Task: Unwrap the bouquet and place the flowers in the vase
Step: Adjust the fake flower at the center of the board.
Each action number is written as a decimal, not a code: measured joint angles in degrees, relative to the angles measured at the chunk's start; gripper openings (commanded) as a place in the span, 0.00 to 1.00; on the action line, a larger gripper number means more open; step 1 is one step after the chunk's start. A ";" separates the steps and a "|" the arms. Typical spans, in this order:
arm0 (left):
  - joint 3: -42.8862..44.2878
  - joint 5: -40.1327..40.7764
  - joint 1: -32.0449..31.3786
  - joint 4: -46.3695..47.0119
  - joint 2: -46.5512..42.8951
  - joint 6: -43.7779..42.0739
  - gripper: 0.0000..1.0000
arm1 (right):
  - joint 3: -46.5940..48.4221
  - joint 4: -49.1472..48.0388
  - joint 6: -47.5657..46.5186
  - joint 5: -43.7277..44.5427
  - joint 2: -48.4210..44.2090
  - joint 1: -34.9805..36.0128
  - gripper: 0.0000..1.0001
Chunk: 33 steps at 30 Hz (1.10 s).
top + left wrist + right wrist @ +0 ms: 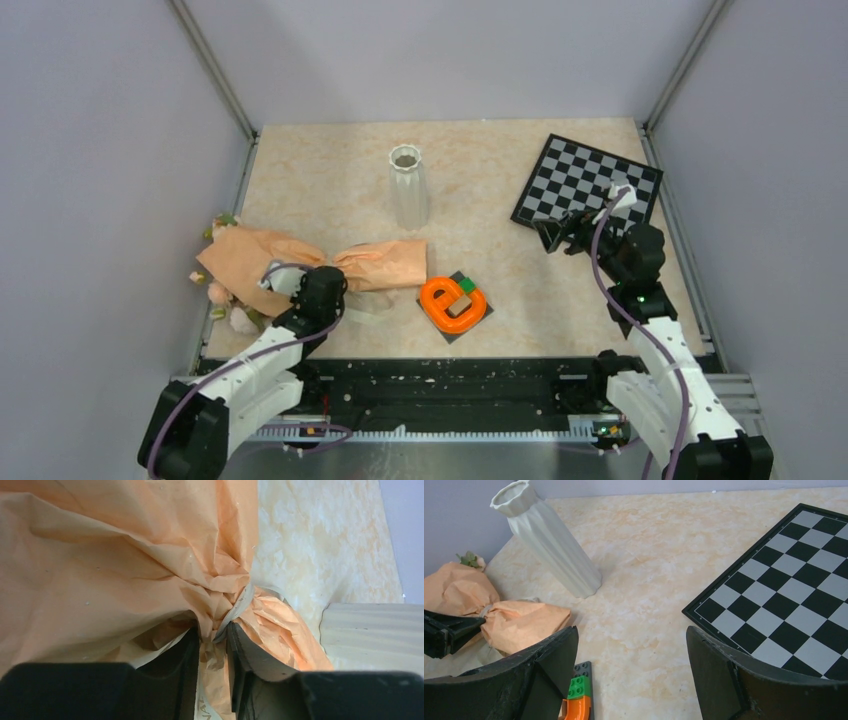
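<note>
Main worry here: the left gripper (pixel 213 630) has its jaws pinched narrow on the ribbon (pixel 239 607), but there's a fold of paper caught in there too. My guess is that a pull would drag the whole bouquet (pixel 300 258) instead of loosening the tie, or just rip the wrap. Nothing else is pinning it down. The right gripper (pixel 631 635) hangs well apart over by the chessboard (pixel 588 185), jaws wide and holding nothing. So the bundle could slide on the worktop (pixel 500 260). The vase (pixel 407 187) stands upright just behind the bouquet's right end, and it's tall and narrow, so a careless tug that way might tip it. The orange ring (pixel 452 303) sits just beside that end as well.

As for the bouquet itself, it's lying on its side on the left of the worktop, still fully wrapped. The crumpled peach paper is cinched hard at the waist like a sweet wrapper. It flares wide to the left and runs shorter to the right. The flowers (pixel 222 295) barely peek out at the left end, near the wall: a few pale heads and bits of green. I can't see the stems at all.
</note>
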<state>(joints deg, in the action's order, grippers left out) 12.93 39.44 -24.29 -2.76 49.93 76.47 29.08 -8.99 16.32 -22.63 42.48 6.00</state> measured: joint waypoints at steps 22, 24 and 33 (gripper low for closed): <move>7.13 -21.14 1.20 -13.05 -8.28 -25.38 0.00 | -0.04 0.11 -0.42 -3.23 0.70 1.22 0.82; 9.60 -23.28 1.18 -16.90 -8.83 -26.18 0.00 | 0.52 1.11 -1.14 -2.86 1.20 3.58 0.82; 14.34 -29.42 1.18 -27.36 -12.33 -26.86 0.00 | 9.09 4.20 -5.75 5.46 9.07 28.22 0.83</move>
<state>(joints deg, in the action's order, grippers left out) 27.27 10.02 -23.11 -30.13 37.60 49.60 38.17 -4.80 10.57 -17.17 51.55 34.22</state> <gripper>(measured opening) 0.015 0.829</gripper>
